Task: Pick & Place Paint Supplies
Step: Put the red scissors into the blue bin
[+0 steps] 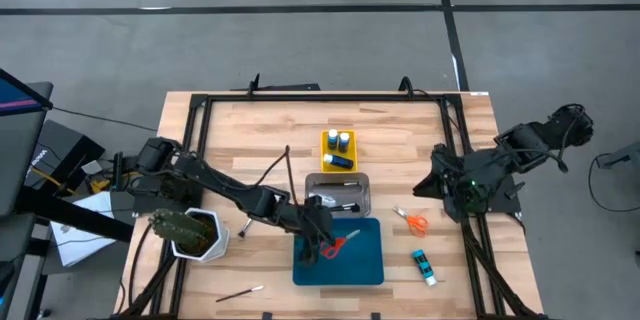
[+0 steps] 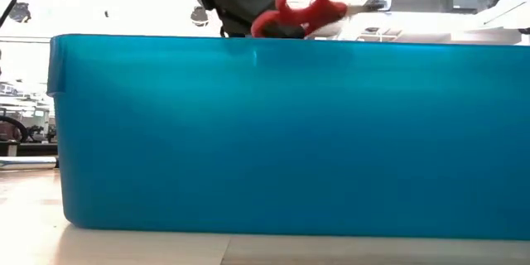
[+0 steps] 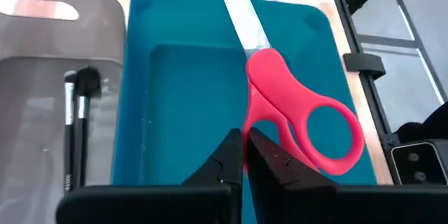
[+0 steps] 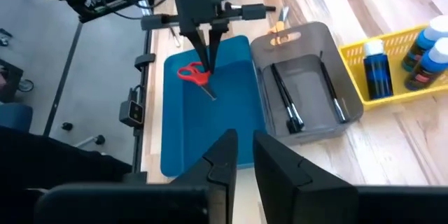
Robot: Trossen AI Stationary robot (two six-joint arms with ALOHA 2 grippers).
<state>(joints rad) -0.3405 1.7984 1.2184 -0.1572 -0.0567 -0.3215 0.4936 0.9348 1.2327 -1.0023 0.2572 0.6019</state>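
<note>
The left hand (image 1: 322, 244), pinching red scissors (image 1: 338, 245), is hovering over the blue tray (image 1: 365, 272) at lower centre, while orange scissors (image 1: 412, 221), a bottle (image 1: 424, 266) and a brush (image 1: 239, 293) are still waiting on the table (image 1: 270, 130).

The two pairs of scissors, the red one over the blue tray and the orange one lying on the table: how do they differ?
The red scissors are pinched in the left gripper and hang above the blue tray; the orange scissors lie loose on the wooden table, right of the clear tray, with no gripper on them. Their handles are red and orange. The red pair looks bigger. Both have pale blades and looped handles.
</note>
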